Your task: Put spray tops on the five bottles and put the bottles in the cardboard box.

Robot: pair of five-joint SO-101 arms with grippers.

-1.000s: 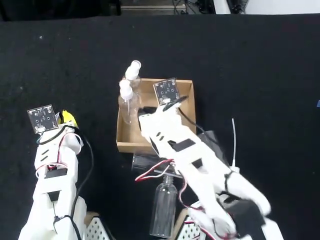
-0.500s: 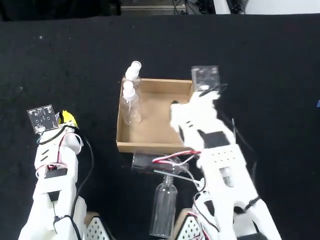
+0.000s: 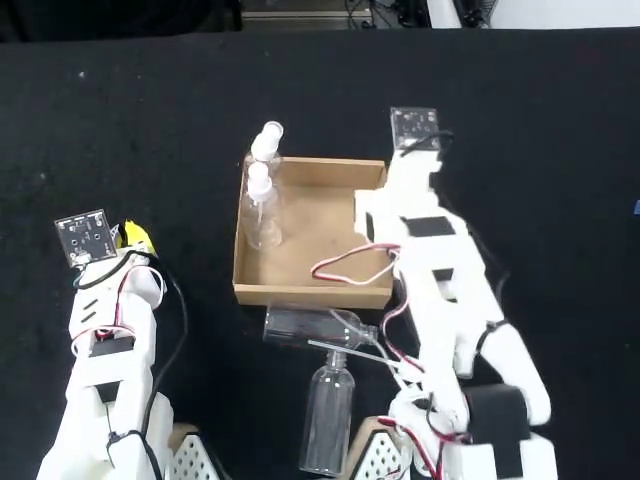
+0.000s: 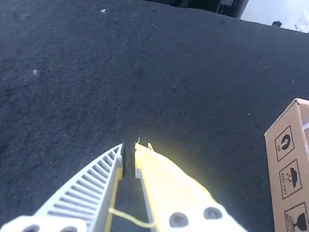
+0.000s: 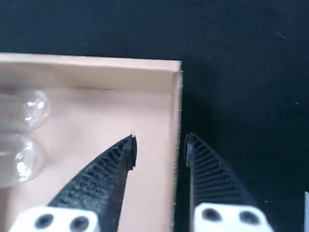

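**A:** Where's the cardboard box, and what has changed?

**B:** The cardboard box (image 3: 310, 245) sits mid-table between the two arms, where it was a second ago. The right arm (image 3: 440, 270) has moved. It stretched over the box's inside then, and has since swung out to the box wall on its own side. The left arm (image 3: 110, 340) hasn't stirred, and neither have the bottles, except the nearer capped one, which has shifted slightly.

**A:** What's in the box?

**B:** It's brown with black symbols on the outside, shallow and open on top. Two capped bottles (image 3: 262, 205) stand upright against the wall nearer the left arm, one behind the other. They are clear plastic with white spray tops up.

**A:** And outside it?

**B:** Two more clear bottles without tops lie on the black table (image 3: 540, 150) just in front of the box. The crosswise bottle (image 3: 300, 327) lies along the box's near wall, neck toward the right arm. The lengthwise bottle (image 3: 327, 420) has its long axis running toward the box, and its neck points at the other bottle. I can't tell whether they touch.

**A:** The grippers?

**B:** The right gripper (image 5: 159, 145) has its jaws spread astride the box wall. One black finger is over the box floor, the other is outside, and it grips nothing. The left gripper (image 4: 129, 147) is over bare table well off to the box's side. Its jaws are drawn together with nothing between them.
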